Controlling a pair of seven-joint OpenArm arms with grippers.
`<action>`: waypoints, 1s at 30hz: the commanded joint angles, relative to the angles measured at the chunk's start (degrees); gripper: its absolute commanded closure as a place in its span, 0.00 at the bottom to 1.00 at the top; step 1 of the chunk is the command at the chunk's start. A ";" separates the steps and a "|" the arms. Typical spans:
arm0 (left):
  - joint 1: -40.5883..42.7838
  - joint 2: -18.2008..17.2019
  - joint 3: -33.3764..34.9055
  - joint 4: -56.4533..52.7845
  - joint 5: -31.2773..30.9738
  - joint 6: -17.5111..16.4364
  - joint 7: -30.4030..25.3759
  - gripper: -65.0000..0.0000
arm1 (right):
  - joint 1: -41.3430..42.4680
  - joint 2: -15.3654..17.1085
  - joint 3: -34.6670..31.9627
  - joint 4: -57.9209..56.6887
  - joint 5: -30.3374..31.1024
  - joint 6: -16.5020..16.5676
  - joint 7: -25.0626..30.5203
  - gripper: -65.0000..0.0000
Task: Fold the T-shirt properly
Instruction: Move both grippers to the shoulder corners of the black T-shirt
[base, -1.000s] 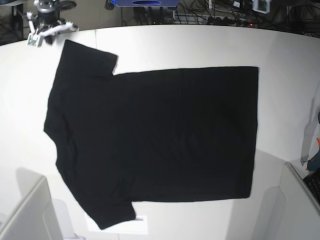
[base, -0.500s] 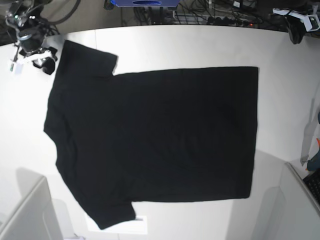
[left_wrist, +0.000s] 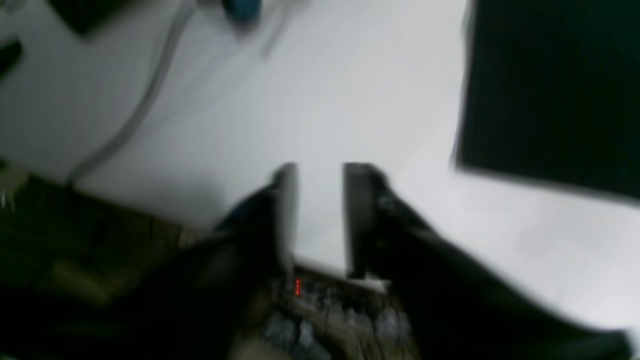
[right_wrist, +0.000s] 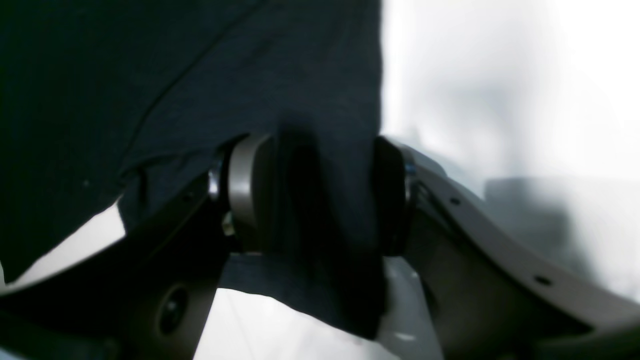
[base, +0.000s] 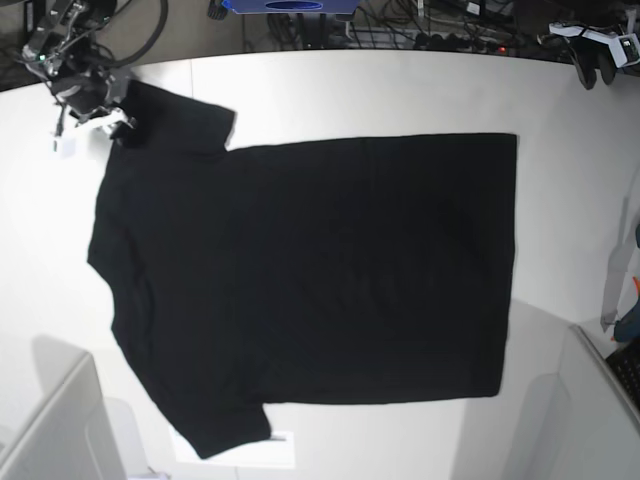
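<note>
The black T-shirt lies spread flat, plain side up, on the white table, with collar and sleeves at the left. My right gripper is at the far sleeve's outer edge. In the right wrist view its jaws stand apart, with the sleeve's cloth lying between them. My left gripper hovers over the table's far right corner, away from the shirt. In the left wrist view it is slightly open and empty, with the shirt's corner at the upper right.
Cables run along the table's far edge. A grey box stands at the bottom left and another at the bottom right. A white sheet peeks from under the near sleeve. A strap hangs at the right edge.
My right gripper has moved from beside the far sleeve onto its edge, so cloth now lies between its jaws. My left gripper came into view at the far right corner.
</note>
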 joint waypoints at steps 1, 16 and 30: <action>-1.22 -0.52 -0.66 0.73 -0.53 -0.11 0.71 0.51 | -0.88 0.09 -0.20 0.24 -0.25 0.06 -1.15 0.54; -20.56 3.44 -2.16 0.56 -1.15 -0.38 26.64 0.17 | -1.05 0.09 -0.29 0.24 -0.16 0.06 0.78 1.00; -33.22 3.88 5.84 -11.57 -3.34 -0.38 36.40 0.19 | -0.88 0.18 -0.38 0.33 0.02 0.06 0.78 1.00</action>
